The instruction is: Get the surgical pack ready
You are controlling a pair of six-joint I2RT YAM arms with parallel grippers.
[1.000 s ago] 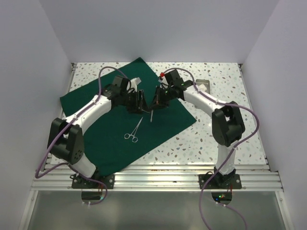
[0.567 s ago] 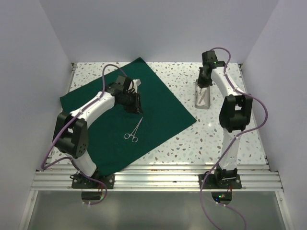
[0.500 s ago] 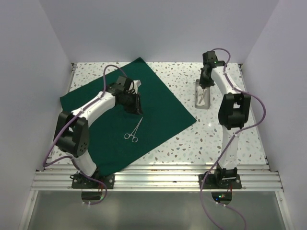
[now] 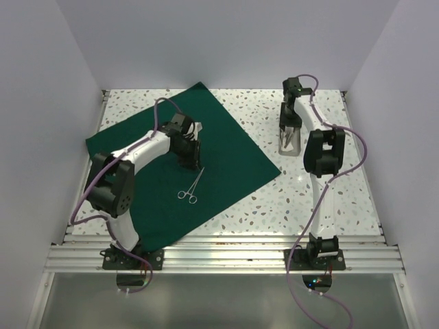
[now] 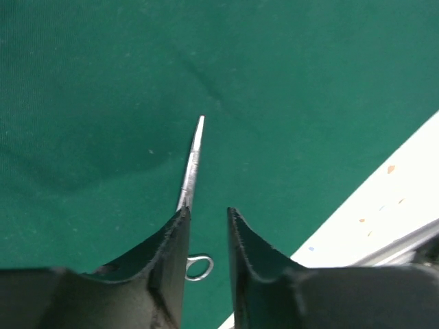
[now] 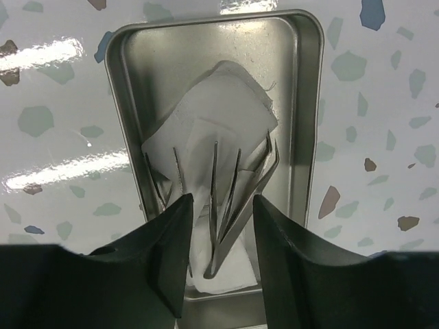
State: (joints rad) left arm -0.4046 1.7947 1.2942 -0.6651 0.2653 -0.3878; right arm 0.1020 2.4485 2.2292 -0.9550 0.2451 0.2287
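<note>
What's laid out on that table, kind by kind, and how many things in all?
Green cloth: 1
Metal tray: 1
Ring-handled instrument on the cloth: 1
Total: 3 countable things. The white pads and thin steel instruments in the tray overlap too much to count.

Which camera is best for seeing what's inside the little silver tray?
The right wrist view: the tray fills it, with white pads and steel instruments inside. The top view shows it small, partly behind the right arm. The left wrist view misses it.
</note>
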